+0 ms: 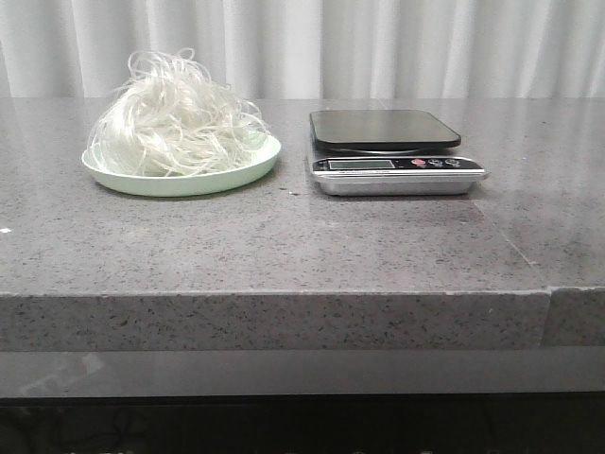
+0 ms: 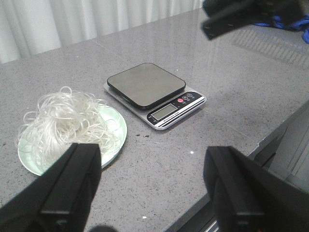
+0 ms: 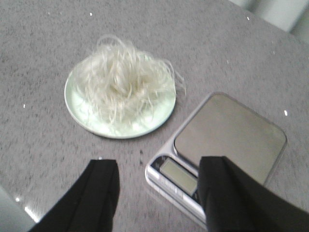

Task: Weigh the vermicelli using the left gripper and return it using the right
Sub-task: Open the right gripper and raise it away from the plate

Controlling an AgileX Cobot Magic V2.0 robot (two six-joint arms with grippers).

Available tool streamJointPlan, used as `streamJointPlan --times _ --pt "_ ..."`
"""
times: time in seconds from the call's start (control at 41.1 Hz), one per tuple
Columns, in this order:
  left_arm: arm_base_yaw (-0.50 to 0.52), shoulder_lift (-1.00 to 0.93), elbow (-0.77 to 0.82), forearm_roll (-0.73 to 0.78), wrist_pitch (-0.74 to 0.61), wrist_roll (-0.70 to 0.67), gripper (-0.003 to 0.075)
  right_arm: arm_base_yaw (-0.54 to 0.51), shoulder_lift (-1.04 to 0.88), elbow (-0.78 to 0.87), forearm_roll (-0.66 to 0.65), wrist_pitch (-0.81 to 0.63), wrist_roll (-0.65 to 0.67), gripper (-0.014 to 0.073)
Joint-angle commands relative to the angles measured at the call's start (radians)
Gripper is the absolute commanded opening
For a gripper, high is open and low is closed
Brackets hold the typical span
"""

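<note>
The vermicelli (image 1: 177, 121) is a fluffy white clump of thin strands heaped on a pale green plate (image 1: 236, 175) at the table's left. A kitchen scale (image 1: 388, 149) with a dark platform and a silver front stands to the plate's right, with nothing on its platform. Neither gripper shows in the front view. My left gripper (image 2: 153, 159) is open and empty, high above the table near its front edge, with the vermicelli (image 2: 67, 123) and the scale (image 2: 147, 84) beyond it. My right gripper (image 3: 159, 169) is open and empty, above the scale's display (image 3: 177, 175), with the vermicelli (image 3: 123, 84) ahead.
The grey stone table (image 1: 302, 236) has a front edge close to the camera and a seam at the right. A white curtain (image 1: 378, 47) hangs behind. My right arm (image 2: 251, 14) shows dark at the top of the left wrist view.
</note>
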Motion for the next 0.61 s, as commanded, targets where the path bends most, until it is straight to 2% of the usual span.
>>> streamJointPlan --times 0.0,0.389,0.584 --pt "0.001 0.008 -0.026 -0.004 -0.075 -0.001 0.0512 -0.022 -0.119 0.067 -0.022 -0.07 0.03 0.0476" --pt "0.001 0.008 -0.026 -0.004 -0.075 -0.001 0.0512 -0.051 -0.498 0.366 -0.017 -0.038 0.074 0.0476" --pt "0.001 0.008 -0.026 -0.004 -0.075 -0.001 0.0512 -0.051 -0.629 0.447 -0.018 -0.019 0.085 0.0476"
